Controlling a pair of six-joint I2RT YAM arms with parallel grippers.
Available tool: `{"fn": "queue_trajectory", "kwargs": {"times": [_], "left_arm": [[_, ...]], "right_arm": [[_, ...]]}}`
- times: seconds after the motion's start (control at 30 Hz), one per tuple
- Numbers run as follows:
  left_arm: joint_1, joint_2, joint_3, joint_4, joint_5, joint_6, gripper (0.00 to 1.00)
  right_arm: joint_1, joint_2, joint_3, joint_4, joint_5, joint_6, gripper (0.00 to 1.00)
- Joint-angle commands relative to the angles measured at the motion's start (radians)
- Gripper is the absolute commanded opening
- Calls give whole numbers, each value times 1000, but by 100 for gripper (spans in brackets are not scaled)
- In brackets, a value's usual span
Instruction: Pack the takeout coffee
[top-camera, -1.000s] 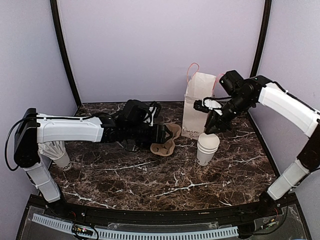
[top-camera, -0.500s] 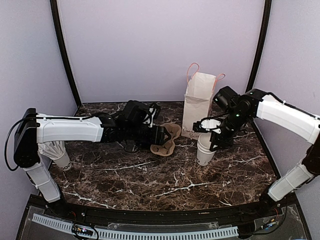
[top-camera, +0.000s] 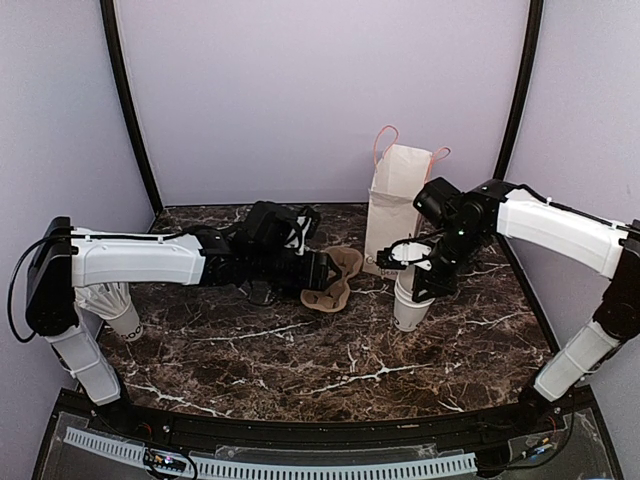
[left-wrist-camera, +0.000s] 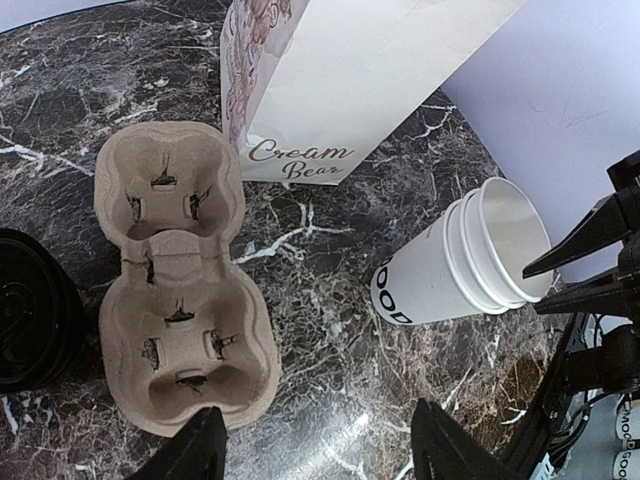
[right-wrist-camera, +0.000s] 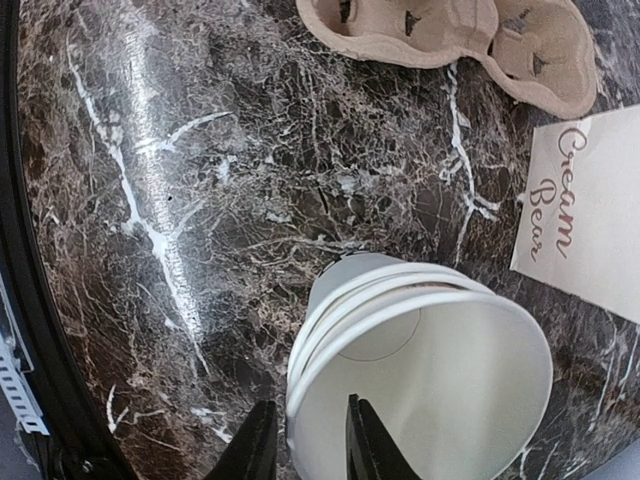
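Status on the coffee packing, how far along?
Done: nothing; both wells of the cup carrier are empty. In hand: the right arm has its jaws straddling the rim of the cup stack; the left arm has open, empty jaws. Left: the cups, still empty in their stack, are not yet packed.

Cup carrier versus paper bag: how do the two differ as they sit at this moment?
The cup carrier lies flat on the table; the paper bag stands upright. The cup carrier is brown moulded pulp with two empty wells; the paper bag is white, with pink handles and "Cream Bear" lettering near its base. Both rest on the same marble top, close together.
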Motion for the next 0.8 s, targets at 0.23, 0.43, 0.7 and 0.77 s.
{"fn": "queue_trajectory", "kwargs": {"times": [0.23, 0.43, 0.7, 0.77], "left_arm": [[2, -49, -31, 36, 29, -32, 65], [2, -41, -43, 65, 54, -70, 65], [1, 11, -35, 247, 213, -170, 65], [1, 33, -17, 292, 250, -205, 65]], "right_arm": [[14, 31, 54, -18, -4, 13, 12], [14, 35, 74, -28, 8, 22, 0], [13, 14, 135, 1, -24, 81, 0], [13, 12, 130, 24, -23, 99, 0]]}}
